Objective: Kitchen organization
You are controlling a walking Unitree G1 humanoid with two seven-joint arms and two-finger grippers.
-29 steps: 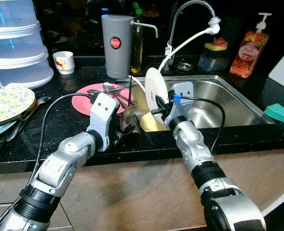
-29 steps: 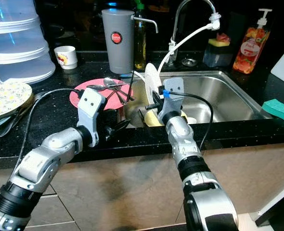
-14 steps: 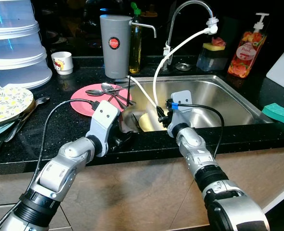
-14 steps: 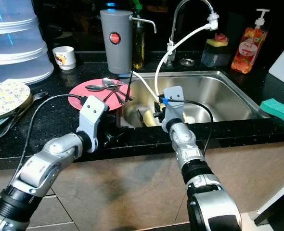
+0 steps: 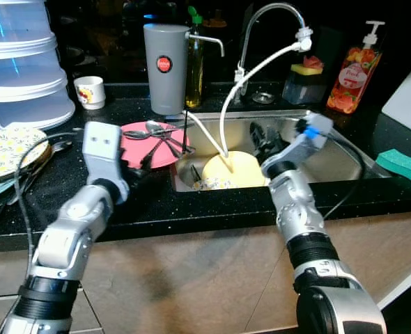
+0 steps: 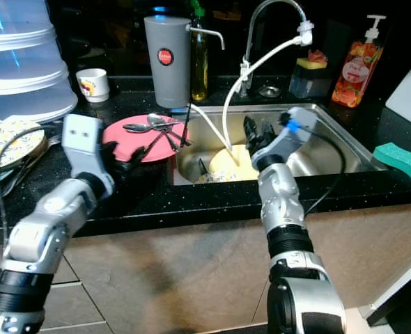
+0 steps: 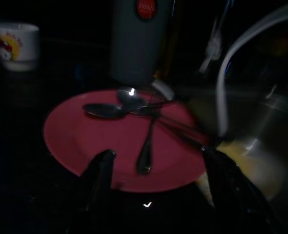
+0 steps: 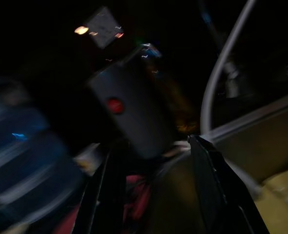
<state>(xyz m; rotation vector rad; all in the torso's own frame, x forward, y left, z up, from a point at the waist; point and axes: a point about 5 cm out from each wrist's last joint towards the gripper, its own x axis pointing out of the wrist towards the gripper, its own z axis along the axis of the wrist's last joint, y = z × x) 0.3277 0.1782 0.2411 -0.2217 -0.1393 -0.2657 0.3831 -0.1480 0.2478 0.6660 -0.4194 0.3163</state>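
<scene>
A pink plate [image 5: 139,134] lies on the black counter left of the sink, with spoons and a fork [image 7: 145,117] on it. My left gripper [image 6: 139,154] stands open at the plate's near rim; in the left wrist view its fingers [image 7: 101,175] frame the plate without touching the cutlery. A yellow plate [image 5: 242,171] lies flat in the steel sink [image 5: 331,142] under a white hose [image 5: 226,115]. My right gripper [image 5: 262,139] hovers open and empty above the sink, just right of the hose.
A grey canister [image 5: 164,66] and an oil bottle [image 5: 195,62] stand behind the pink plate. A small cup [image 5: 90,91], stacked clear containers [image 5: 21,62] and a patterned plate [image 5: 10,147] are at the left. Soap bottle [image 5: 350,69] and green sponge [image 5: 404,165] are at the right.
My right gripper lowered the pale plate it held on edge into the sink, let go and rose empty to the right. My left arm swung left to the pink plate.
</scene>
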